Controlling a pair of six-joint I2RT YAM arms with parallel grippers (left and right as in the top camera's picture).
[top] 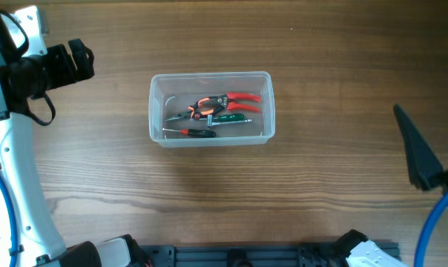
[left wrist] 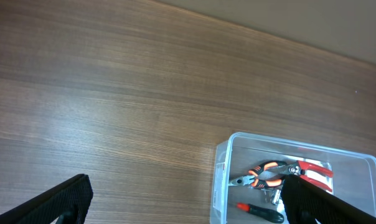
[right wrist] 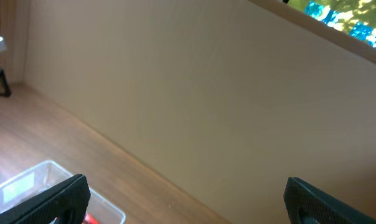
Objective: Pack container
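Overhead, container (top: 211, 109): a clear, colourless plastic tub with rounded corners and a thicker rim is set at mid-worktop, long side running left to right.
Overhead, contents: red-handled pliers (top: 239, 99), orange-and-black pliers (top: 197, 110), a green-handled screwdriver (top: 231, 117) and a red-and-black screwdriver (top: 194, 133) are laid lengthwise, overlapping. This is judged to be the only way such long tools fit flat.
Overhead, worktop (top: 320, 59): matte brown wood grain is shown, and no loose tool is seen outside the tub, so the packing is judged to be nearly or fully done.
Overhead, arms: the white-and-black left arm (top: 12, 81) is held at the left edge. Of the right arm (top: 417, 152) only a dark tapered tip and a blue cable are seen at the right edge. Both are well apart from the tub, judged to leave its opening unobstructed.

Left wrist, left pincer (left wrist: 187, 186): it is released, its two matte black fingers (left wrist: 66, 196) spread wide with nothing between them.
Left wrist, container: it is seen low and to the right, partly hidden by the right-hand finger. Both pliers and the red-and-black screwdriver are visible through the open top.

Right wrist, right pincer (right wrist: 185, 186): it is released and empty, its fingers (right wrist: 63, 196) wide apart, and is aimed mostly at a plain beige wall (right wrist: 194, 93).
Right wrist, container: only a translucent corner is caught at the lower left, behind the left-hand finger.
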